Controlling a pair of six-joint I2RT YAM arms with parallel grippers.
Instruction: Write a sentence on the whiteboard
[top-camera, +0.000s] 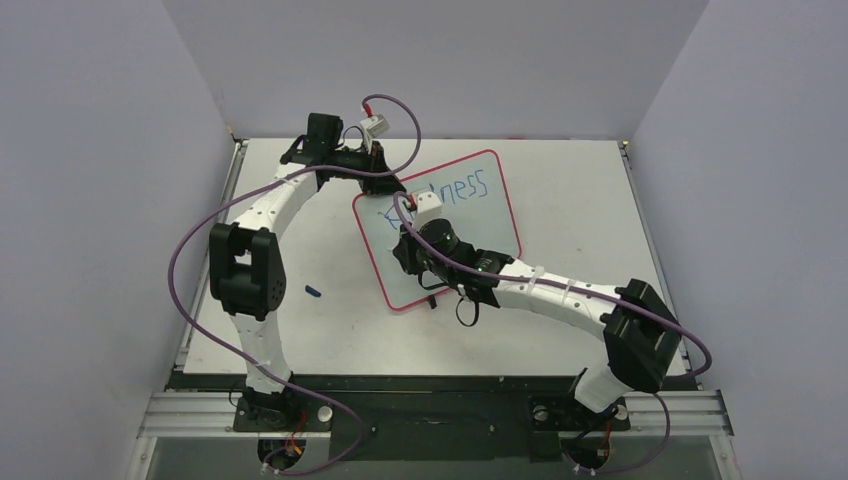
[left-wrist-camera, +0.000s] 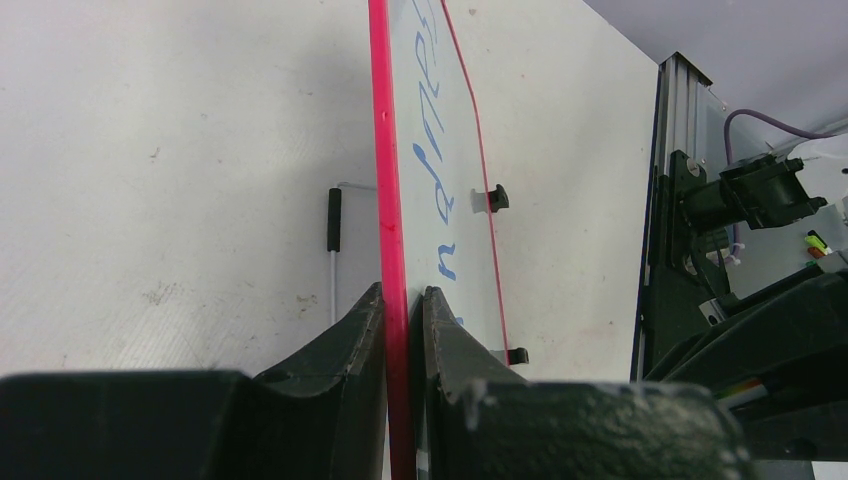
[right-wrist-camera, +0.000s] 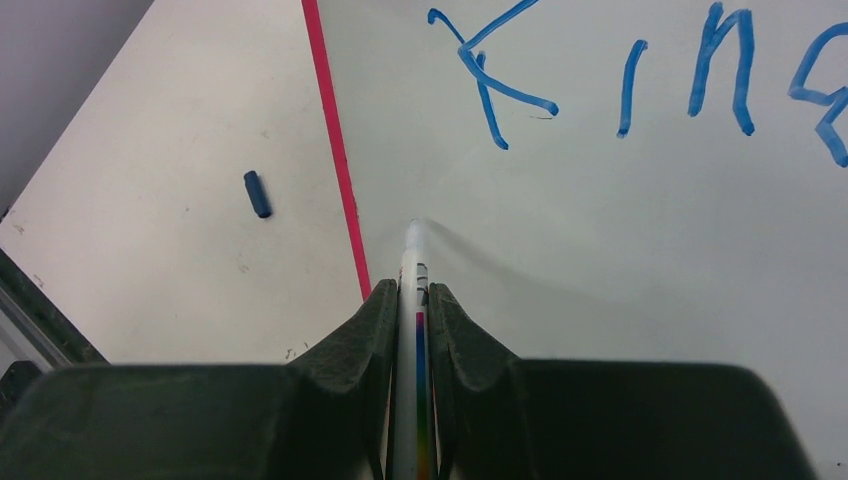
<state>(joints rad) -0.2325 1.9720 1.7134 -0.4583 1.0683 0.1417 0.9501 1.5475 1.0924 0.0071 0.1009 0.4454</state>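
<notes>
- Top external view: the whiteboard (top-camera: 495, 235) is held tilted above the table (top-camera: 590, 190), near the middle and towards the far side. Only this view shows both arms at once. The left gripper (top-camera: 385, 182) sits at the board's far left corner. The right gripper (top-camera: 408, 250) is over the board's left half, and its arm crosses the near part of the board. Of the sentence (top-camera: 455, 187), only part of the "K" and the end of the first line, "dness", show here, because the arms hide the rest. A small blue cap (top-camera: 313, 292) lies on the table, well to the left of the board.
- Left wrist view: this shows the grip that the top view hides. The left gripper (left-wrist-camera: 405, 300) is clenched on the whiteboard (left-wrist-camera: 425, 90), one finger on each side of its red rim. The blue letters (left-wrist-camera: 440, 190) run away along the surface, too foreshortened to read. Two black clips (left-wrist-camera: 497, 197) sit on the far rim. A thin white rod with a black sleeve (left-wrist-camera: 334, 220) is underneath the raised board.
- Right wrist view: the right gripper (right-wrist-camera: 412, 300) is closed tight around a marker (right-wrist-camera: 412, 265), which points at the whiteboard (right-wrist-camera: 620, 230) below the line of writing and near the red rim. Whether the tip touches the board I cannot tell. "Kin" (right-wrist-camera: 630, 85) reads clearly here. The blue cap (right-wrist-camera: 257, 193) lies beyond the rim.
</notes>
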